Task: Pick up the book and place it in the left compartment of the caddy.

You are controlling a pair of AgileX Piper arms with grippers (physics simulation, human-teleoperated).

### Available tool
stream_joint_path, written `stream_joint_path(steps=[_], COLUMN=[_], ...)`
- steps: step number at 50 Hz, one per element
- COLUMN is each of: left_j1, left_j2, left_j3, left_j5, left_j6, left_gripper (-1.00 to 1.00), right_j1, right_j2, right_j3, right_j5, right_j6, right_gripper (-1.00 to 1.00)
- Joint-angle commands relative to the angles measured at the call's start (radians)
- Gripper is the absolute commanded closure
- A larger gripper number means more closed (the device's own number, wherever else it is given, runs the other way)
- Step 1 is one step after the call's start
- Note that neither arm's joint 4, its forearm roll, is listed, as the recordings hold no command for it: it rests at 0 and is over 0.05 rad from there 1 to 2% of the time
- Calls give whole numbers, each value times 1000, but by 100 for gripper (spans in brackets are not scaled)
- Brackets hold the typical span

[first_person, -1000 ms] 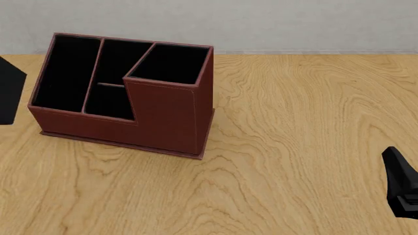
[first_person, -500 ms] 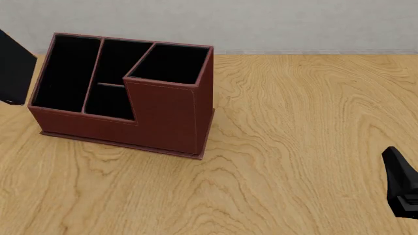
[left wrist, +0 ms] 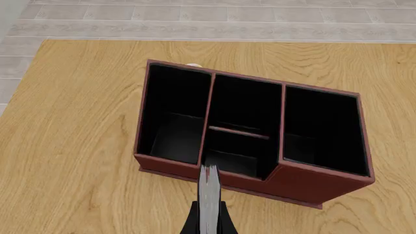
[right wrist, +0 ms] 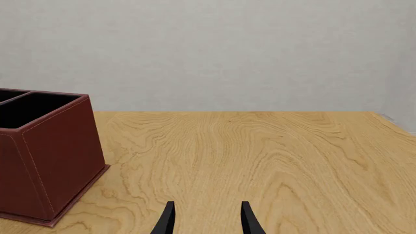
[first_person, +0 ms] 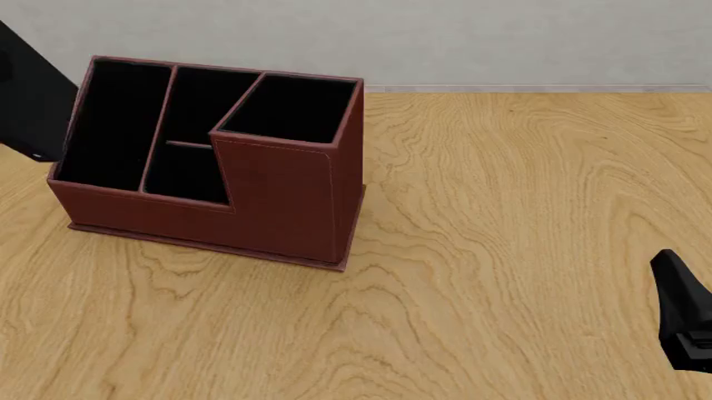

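The book (first_person: 33, 92) is cut off by the front view's left edge, only a black slab showing beside the caddy (first_person: 278, 200); in the left wrist view it appears edge-on as a thin pale strip, its covers unseen; the left pincer (left wrist: 208, 222) is cropped at the frame's bottom, so its grip cannot be read; the right pincer (right wrist: 206, 219) shows only its two fingertips; in the front view it is cut by the right edge.

Wood-grain table (first_person: 501, 250) w/ red-brown caddy (first_person: 278, 200) upright, far-left area.
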Motion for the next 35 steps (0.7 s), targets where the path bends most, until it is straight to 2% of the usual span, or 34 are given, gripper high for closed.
stream_joint_path(steps=[1,35], left_j1=[16,70], left_j2=[29,125], left_j3=[-1,-62], left_j5=[-42,-89], left_j6=[15,28], left_gripper=[100,100], right_j1=[0,0], right_j2=[-2,-2], right_j3=[2,2], right_j5=[0,0], right_j6=[0,0], right_gripper=[-100,-100])
